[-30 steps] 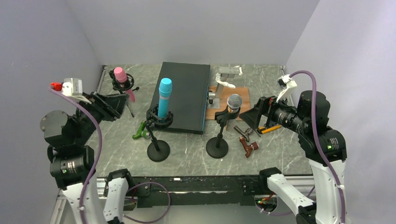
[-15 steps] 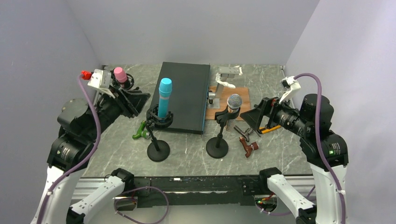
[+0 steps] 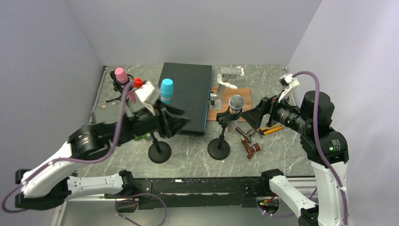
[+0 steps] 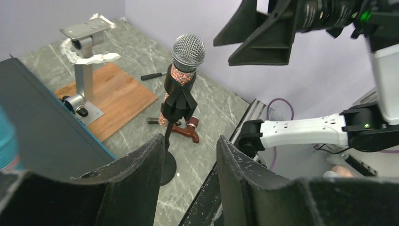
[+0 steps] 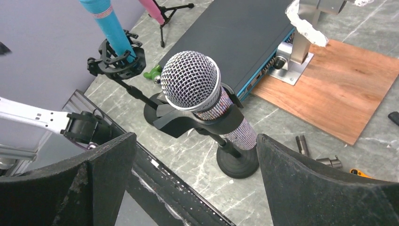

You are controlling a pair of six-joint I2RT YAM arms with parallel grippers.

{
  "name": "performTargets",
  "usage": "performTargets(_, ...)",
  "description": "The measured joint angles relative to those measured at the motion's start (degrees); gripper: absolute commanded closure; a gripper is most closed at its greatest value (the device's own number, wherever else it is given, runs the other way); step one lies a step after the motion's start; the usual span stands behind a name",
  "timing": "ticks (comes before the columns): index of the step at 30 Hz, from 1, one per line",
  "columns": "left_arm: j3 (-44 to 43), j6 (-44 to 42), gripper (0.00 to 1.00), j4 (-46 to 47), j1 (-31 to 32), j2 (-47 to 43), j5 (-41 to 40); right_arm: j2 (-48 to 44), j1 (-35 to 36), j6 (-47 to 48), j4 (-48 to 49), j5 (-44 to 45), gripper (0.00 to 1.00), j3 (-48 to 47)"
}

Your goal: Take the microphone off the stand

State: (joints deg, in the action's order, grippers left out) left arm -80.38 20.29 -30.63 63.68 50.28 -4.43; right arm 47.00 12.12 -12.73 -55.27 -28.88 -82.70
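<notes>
A silver mesh-headed microphone sits in a black clip on a round-based stand at the table's centre. My left gripper hovers to its left, in front of the blue microphone, and points at it; the jaws are partly open and hold nothing. My right gripper stands wide open just right of the silver head, apart from it. In the right wrist view the microphone lies between and beyond the fingers.
The blue microphone's stand is close under my left arm. A pink microphone stands at the back left. A black box, a wooden board with a metal bracket and a red-brown tool surround the stands.
My left arm has swung from the far left across to the centre, ending in front of the blue microphone's stand. The right gripper has shifted only slightly.
</notes>
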Motion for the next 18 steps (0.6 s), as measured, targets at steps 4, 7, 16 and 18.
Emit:
performTargets(4, -0.11, -1.18, 0.51, 1.99, 5.73, 6.29, -4.72, 1.36, 0.07, 0.85, 1.40, -1.03, 0.01, 0.00)
performTargets(7, -1.36, -1.62, 0.51, 1.99, 7.93, 11.96, -8.13, 2.49, 0.46, 1.07, 2.38, -1.51, 0.01, 0.00)
performTargets(16, -5.25, -2.27, 0.51, 0.07, 9.55, 19.87, -14.60, 8.85, 6.23, 1.18, 2.19, 2.95, 0.00, -2.60)
performTargets(18, -5.40, -2.21, 0.51, 0.17, 9.68, 20.09, -15.06, 10.54, 9.14, 1.16, 1.95, 5.75, 0.00, -3.93)
